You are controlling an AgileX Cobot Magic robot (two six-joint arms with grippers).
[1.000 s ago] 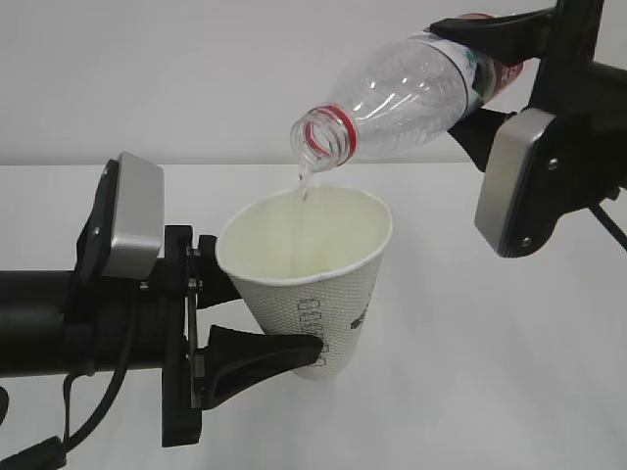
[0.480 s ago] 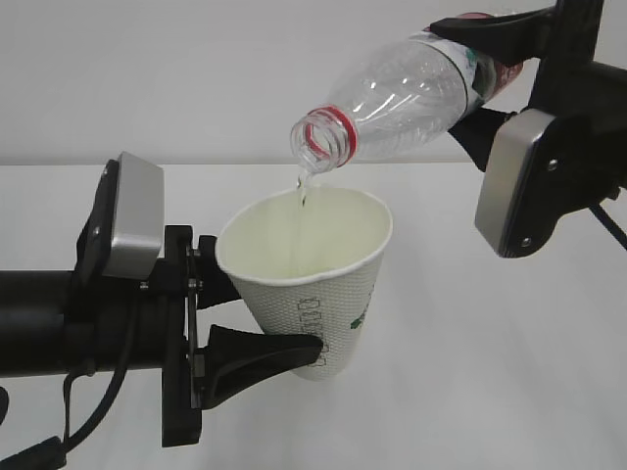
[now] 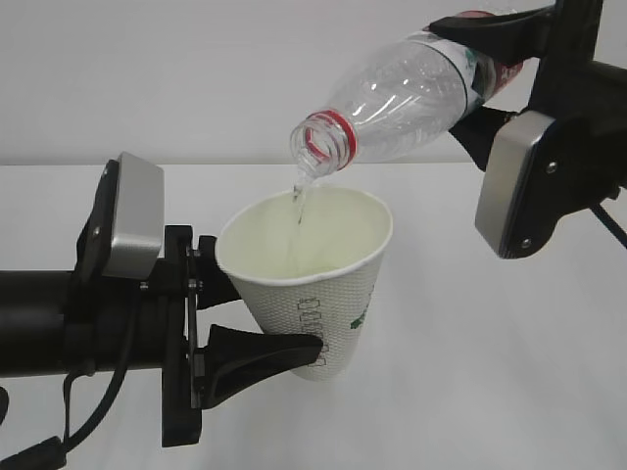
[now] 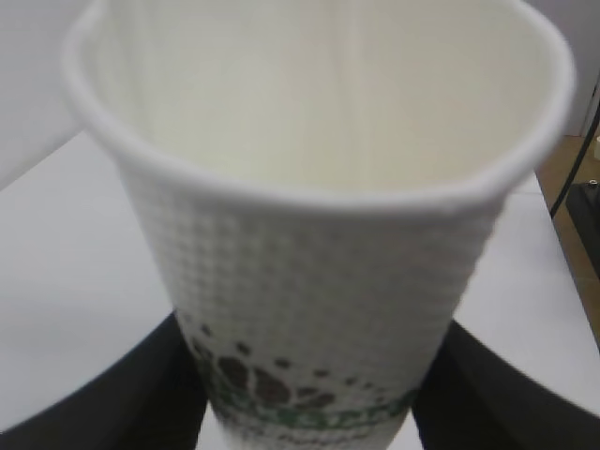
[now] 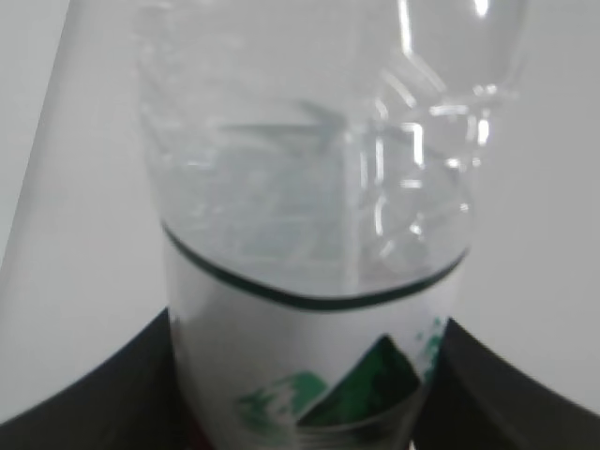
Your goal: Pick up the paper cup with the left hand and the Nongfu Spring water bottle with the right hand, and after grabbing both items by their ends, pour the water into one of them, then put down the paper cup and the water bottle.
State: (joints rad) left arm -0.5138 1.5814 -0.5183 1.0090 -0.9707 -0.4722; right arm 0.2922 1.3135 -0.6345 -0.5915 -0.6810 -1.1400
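We are pouring: our right gripper [image 3: 490, 78] is clamping the Nongfu Spring water bottle [image 3: 402, 93] around its labelled lower part, tipping it so the open mouth with its red neck ring is pointing down and to the left, just above the rim of the paper cup [image 3: 312, 284]. A thin stream of water [image 3: 299, 201] is falling from the mouth into the cup's near-left inside wall. Our left gripper [image 3: 257, 333] is gripping the cup near its base, one finger [image 3: 260, 354] showing in front of it, and is holding it off the table [image 3: 490, 372], leaning slightly toward the left arm. In the left wrist view the cup [image 4: 319, 234] is sitting between the two dark fingers, its bottom hidden, so we are unable to judge how full it is. In the right wrist view the bottle [image 5: 309, 281] is looking nearly drained. Next, we judge, we are needing to tip the bottle back upright once the stream stops, keeping the cup level, then lower both to the table well apart and open the jaws.
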